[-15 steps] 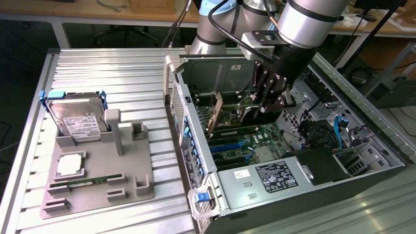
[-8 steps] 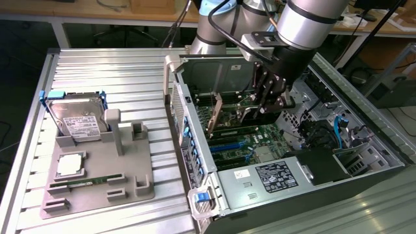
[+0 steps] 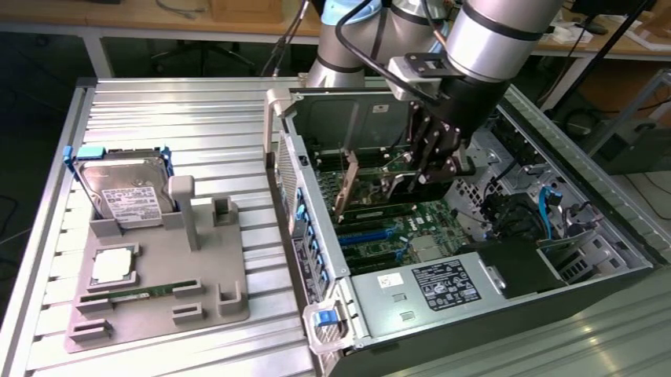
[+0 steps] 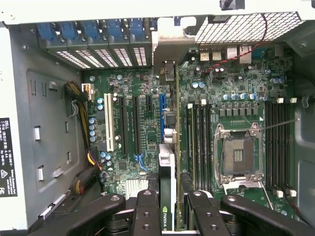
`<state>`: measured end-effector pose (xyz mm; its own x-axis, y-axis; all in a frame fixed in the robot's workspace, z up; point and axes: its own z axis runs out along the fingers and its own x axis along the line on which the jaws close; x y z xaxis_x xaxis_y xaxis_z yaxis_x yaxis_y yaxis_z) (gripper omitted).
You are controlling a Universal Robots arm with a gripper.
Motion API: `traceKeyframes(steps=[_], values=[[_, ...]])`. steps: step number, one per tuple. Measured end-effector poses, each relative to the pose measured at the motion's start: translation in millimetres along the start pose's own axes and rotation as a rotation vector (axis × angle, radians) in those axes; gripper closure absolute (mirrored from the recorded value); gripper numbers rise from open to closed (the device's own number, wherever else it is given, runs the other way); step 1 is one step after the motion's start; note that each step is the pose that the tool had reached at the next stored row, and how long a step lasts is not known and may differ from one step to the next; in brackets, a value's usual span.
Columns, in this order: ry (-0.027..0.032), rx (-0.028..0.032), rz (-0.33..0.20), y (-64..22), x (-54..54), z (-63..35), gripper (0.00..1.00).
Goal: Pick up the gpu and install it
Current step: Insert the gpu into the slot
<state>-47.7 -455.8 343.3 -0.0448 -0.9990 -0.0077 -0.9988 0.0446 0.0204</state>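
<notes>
Left of the gripper point(image 4: 170, 216), the white slot point(image 4: 109, 129) and black slots point(image 4: 129, 124) are vacant. The gripper pinches the gpu point(image 4: 167, 189) edge-on, directly below it over the blue slot point(image 4: 162, 118). Right of it sit the memory slots point(image 4: 199, 140). Risk: any tilt or lateral offset could jam the card edge against the motherboard point(image 4: 236, 93).

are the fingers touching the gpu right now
Touching. In the wrist view the fingers press on both sides of the gpu, which stands on edge between them above the motherboard.
</notes>
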Motion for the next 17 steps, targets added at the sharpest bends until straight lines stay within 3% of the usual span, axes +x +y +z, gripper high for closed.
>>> traceKeyframes(steps=[17], values=[[0.0003, 0.0000, -0.013, -0.1, 0.0, 2.4, 0.73]])
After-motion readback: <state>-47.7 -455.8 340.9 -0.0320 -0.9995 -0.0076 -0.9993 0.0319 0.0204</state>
